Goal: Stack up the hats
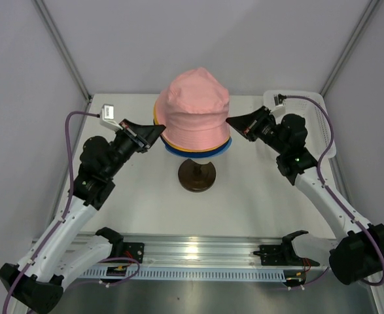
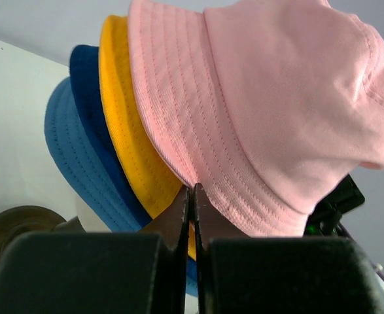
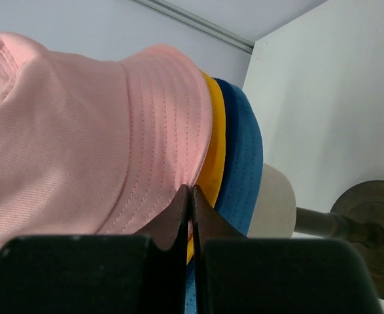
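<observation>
The pink hat [image 1: 195,108] sits on top of a stack on the mannequin head. Under it show the brims of the yellow-orange hat [image 2: 123,118], the navy hat [image 2: 90,98] and the light blue hat [image 2: 67,150]. My left gripper [image 1: 157,129] is at the pink brim's left edge, shut with the brim edge pinched at its tips [image 2: 192,190]. My right gripper [image 1: 231,122] is at the brim's right edge, shut on it in the same way [image 3: 190,190]. The right wrist view shows the pink hat [image 3: 80,131], the yellow-orange brim [image 3: 212,150] and a blue brim [image 3: 241,157].
The cream mannequin head [image 3: 273,196] stands on a dark round base [image 1: 197,176] at mid table, below the hats. A white mesh basket [image 1: 322,124] sits at the right edge, behind my right arm. Grey walls enclose the table.
</observation>
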Available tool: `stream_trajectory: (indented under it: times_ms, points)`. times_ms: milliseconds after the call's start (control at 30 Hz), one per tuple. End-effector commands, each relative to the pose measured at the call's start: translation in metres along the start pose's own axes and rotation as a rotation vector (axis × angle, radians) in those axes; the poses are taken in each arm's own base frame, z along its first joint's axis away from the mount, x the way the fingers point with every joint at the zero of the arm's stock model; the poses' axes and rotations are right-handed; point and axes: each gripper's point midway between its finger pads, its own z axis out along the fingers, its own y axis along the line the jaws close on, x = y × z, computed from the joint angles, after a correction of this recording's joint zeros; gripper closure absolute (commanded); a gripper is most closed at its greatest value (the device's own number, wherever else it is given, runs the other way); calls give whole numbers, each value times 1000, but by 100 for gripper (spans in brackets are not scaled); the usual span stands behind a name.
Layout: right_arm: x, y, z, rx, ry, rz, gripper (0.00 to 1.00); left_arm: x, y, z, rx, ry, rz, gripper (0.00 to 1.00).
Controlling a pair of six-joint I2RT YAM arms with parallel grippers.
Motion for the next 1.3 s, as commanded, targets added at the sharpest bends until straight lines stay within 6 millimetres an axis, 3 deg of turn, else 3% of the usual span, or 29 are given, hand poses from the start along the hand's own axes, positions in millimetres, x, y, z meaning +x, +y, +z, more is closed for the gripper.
stream_trajectory:
  times_ms: [0,67,133,167,233,267,433,533,633,700,833,933,1033,1133,1167,1200,1267]
  points:
    - [9,-51,13,176,79,-46,100,56,56,-17,-164,187,-14,99]
    - [4,-38,21,138,97,-71,100,55,49,-23,-142,180,-4,99]
    - [3,-42,33,139,119,-77,100,54,44,-27,-130,176,-1,99]
    - [-1,-30,38,107,127,-99,100,56,40,-28,-121,179,-3,99]
    - [-3,-35,49,110,149,-105,100,61,33,-32,-105,187,-4,99]
    - [-10,-24,55,89,144,-124,100,60,34,-31,-113,175,-1,99]
    - [-6,-32,74,90,226,-150,100,71,40,-32,-151,201,5,99]
    - [-4,-34,74,90,240,-168,93,56,37,-36,-168,157,49,96]
    - [-5,-32,69,86,241,-195,84,30,30,-44,-194,75,110,86]
    - [-10,-24,64,76,230,-213,78,6,15,-50,-189,6,136,81]
    - [-22,-5,52,54,214,-280,49,-33,-15,-74,-157,-106,196,69]
    - [-32,3,39,67,199,-310,32,-55,-24,-85,-164,-175,223,60]
    - [-43,6,25,88,154,-321,22,-65,-19,-91,-203,-218,228,43]
    - [-53,2,9,117,104,-300,18,-62,-8,-86,-220,-205,201,29]
    - [-53,-4,5,126,95,-274,18,-62,-9,-81,-208,-203,191,29]
    - [-55,3,-4,112,72,-278,17,-58,1,-75,-224,-191,169,28]
    - [-62,-5,-14,131,34,-262,16,-41,9,-63,-196,-116,142,28]
